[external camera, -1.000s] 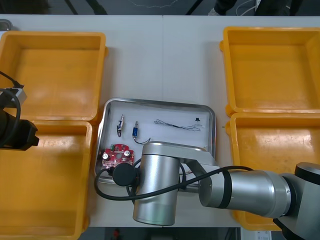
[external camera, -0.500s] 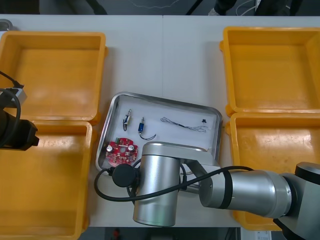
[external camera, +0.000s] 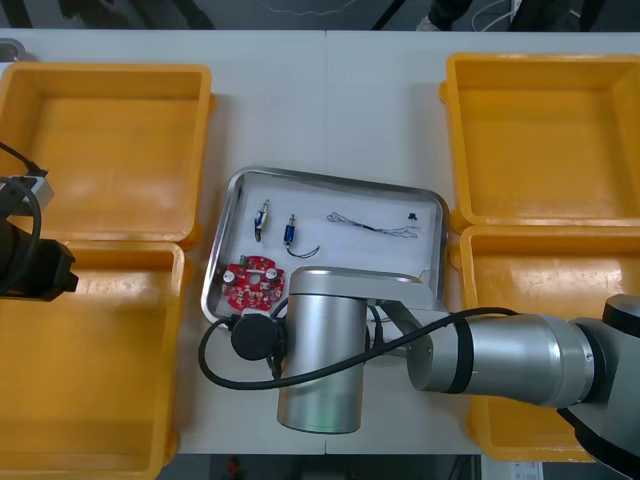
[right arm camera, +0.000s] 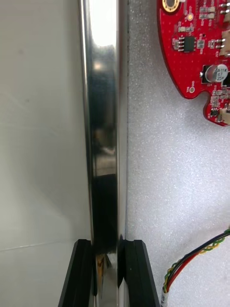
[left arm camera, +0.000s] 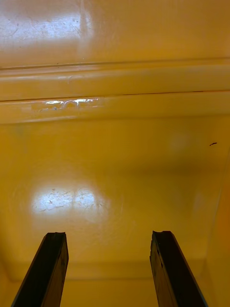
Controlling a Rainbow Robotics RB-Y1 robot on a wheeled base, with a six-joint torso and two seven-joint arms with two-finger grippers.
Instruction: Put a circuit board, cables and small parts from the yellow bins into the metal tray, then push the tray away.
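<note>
1. Four yellow bins sit on the table, two at each side: far left, near left, far right and near right.
2. One metal tray, white inside, lies slightly askew between them.
3. One round red circuit board rests in the tray's near left corner.
4. Two small metal parts lie just beyond the board. One is pale, the other blue-bodied with a short dark wire curling from it.
5. One thin cable stretches across the tray's far right part. A tiny black piece at its end is too small to make out.
6. One red and yellow cable lies inside the tray near the right gripper.
7. The right gripper's fingers pinch the tray's shiny near rim, one on each side.
8. In the front view, the right arm covers the tray's near edge.
9. The left gripper hangs over a left bin with its fingers spread wide, holding nothing.
</note>
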